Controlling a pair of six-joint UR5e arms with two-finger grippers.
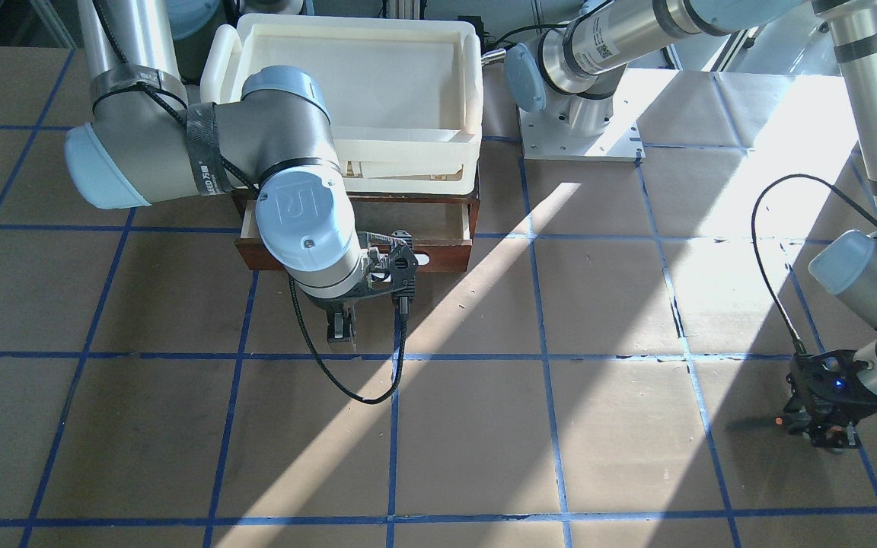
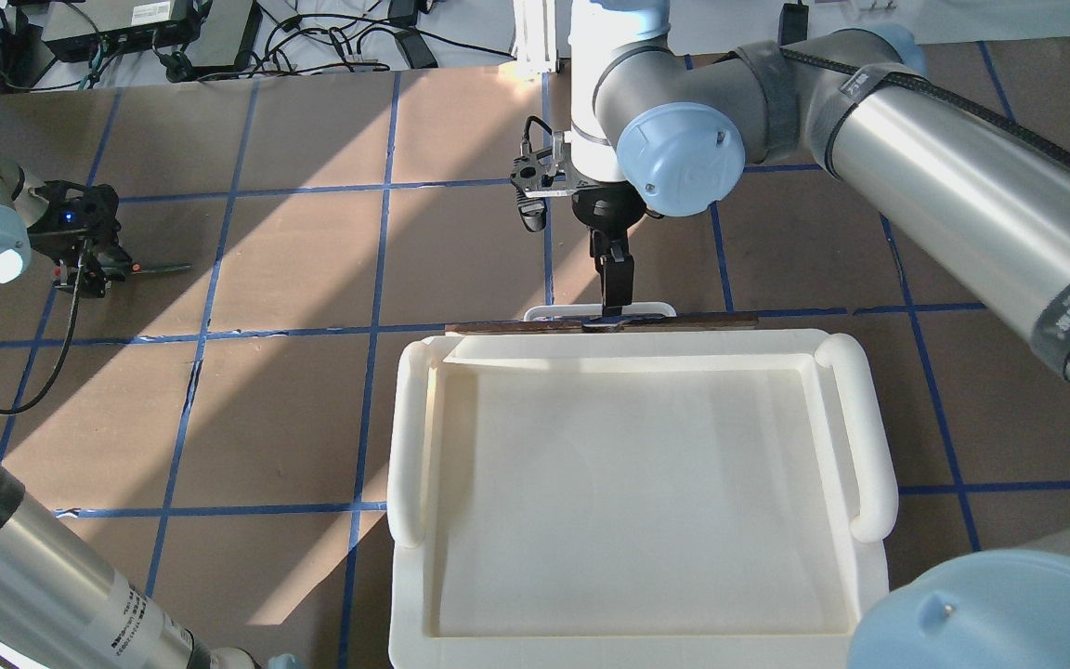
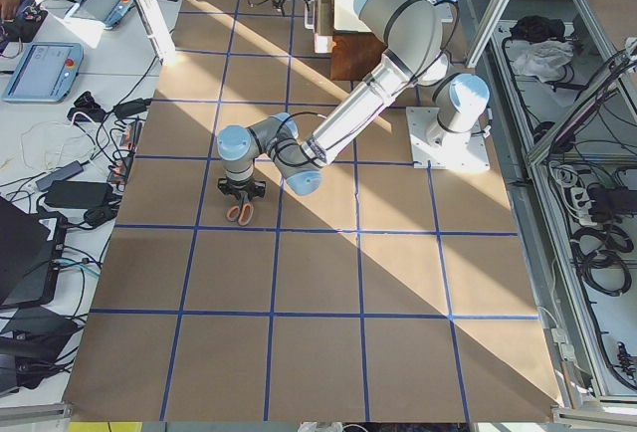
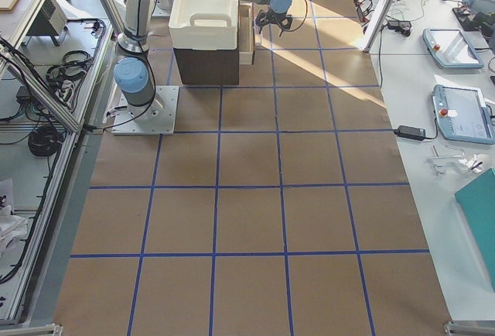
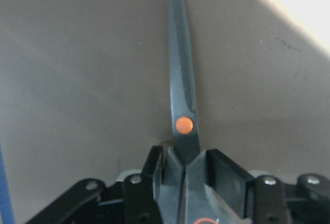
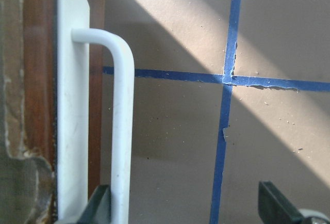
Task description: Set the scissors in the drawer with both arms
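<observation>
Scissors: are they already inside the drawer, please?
No, the scissors are in the left claw, down at the table, far from the drawer.

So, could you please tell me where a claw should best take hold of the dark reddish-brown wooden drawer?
By the white bar handle, mid-length, coming down from above at the front of the dark reddish-brown wooden drawer. The bar stands off the wood, leaving a gap for one claw finger.

front view: opposite side of table [image 1: 484,426], steeply down
overhead: high, rear side, looking forward-down
side views: far, from table ends
left wrist: close on scissors [image 5: 181,95]
right wrist: close on drawer [image 6: 38,53] handle [image 6: 72,131]
shared: drawer front, in front view and overhead
</observation>
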